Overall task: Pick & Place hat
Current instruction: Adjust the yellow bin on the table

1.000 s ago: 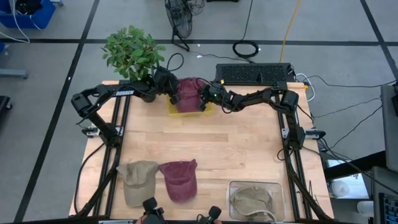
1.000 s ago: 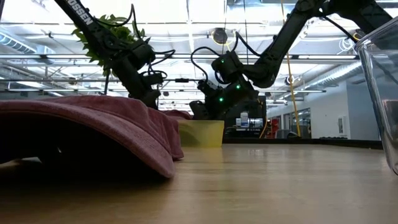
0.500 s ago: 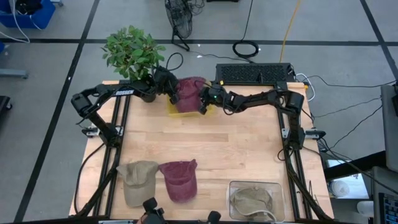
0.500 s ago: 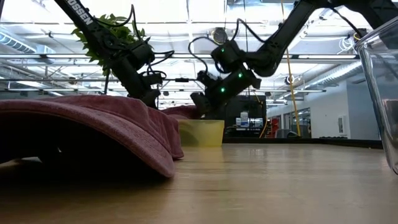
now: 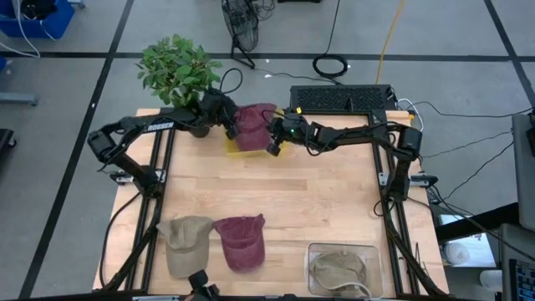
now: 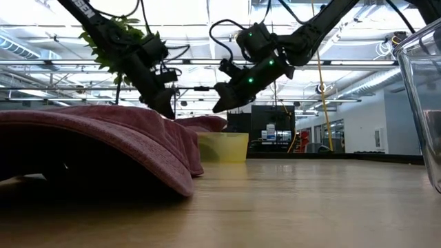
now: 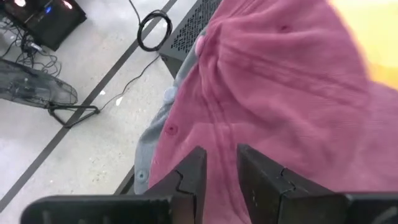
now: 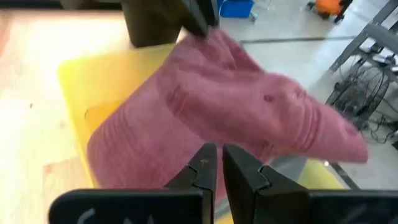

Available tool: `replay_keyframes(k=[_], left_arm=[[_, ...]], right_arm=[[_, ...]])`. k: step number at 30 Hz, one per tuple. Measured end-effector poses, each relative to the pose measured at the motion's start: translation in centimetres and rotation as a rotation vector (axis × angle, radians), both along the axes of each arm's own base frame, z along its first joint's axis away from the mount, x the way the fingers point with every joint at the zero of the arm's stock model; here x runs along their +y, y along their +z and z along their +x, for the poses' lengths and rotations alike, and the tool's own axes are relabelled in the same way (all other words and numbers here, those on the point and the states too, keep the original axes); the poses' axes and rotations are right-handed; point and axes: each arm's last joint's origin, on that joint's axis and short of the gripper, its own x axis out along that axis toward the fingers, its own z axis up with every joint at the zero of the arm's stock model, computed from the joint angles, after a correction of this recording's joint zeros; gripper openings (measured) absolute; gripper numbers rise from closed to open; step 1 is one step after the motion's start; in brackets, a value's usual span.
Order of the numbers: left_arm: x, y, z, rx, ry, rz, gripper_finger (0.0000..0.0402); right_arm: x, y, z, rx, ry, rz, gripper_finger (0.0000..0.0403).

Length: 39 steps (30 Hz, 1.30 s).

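A maroon hat (image 5: 253,124) lies over a yellow bin (image 5: 238,147) at the table's far edge. In the low view the hat (image 6: 204,124) rests on the bin's rim (image 6: 222,141). My left gripper (image 5: 228,125) stands at the hat's left side, shut on it. My right gripper (image 5: 272,144) hovers just right of the hat and above the bin, fingers shut, touching nothing. From the right wrist the hat (image 8: 236,112) drapes across the bin (image 8: 106,74) ahead of my right gripper (image 8: 216,149). My left gripper (image 7: 217,155) pinches a fold of the hat's crown cloth (image 7: 219,127) between its two fingers, on the hat's left side. The fingers slant down at it from the table's left. The held side is raised, and the rest of the hat lies on the yellow bin.
A tan cap (image 5: 184,238) and a second maroon cap (image 5: 241,242) lie near the table's near edge. A clear container (image 5: 343,267) holds another tan hat. A potted plant (image 5: 177,71) stands at the far left corner, and a black mesh box behind the far edge.
My right gripper has left the hat's right edge, rising and drawing back a little toward the near edge. My left gripper has kept its hold and risen slightly. The hat stays on the bin.
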Motion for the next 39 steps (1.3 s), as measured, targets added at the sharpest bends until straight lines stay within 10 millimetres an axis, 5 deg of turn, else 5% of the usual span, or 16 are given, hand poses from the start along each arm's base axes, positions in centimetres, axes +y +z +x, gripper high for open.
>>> replay_keyframes(k=[11,18,24,31,39], left_arm=[[-3.4,2.6,-1.2,0.028,-0.093,-0.055,0.0093],[-5.9,3.1,-1.5,0.017,-0.248,-0.198,0.0093],[-8.3,2.3,-0.3,0.027,-0.358,-0.351,0.0093],[-11.4,0.0,1.9,0.177,-0.53,-0.343,0.0093],[-10.3,-2.2,2.3,0.311,-0.436,-0.312,0.0093]], right_arm=[[0.7,-0.5,-0.8,0.109,0.032,0.106,0.0018],[3.8,1.0,0.1,-0.011,0.344,0.29,0.0018],[6.0,-0.5,0.5,0.117,0.331,0.205,0.0018],[6.3,2.6,-1.0,0.115,0.277,0.149,0.0018],[7.0,6.7,-3.6,0.086,0.281,0.141,0.0018]])
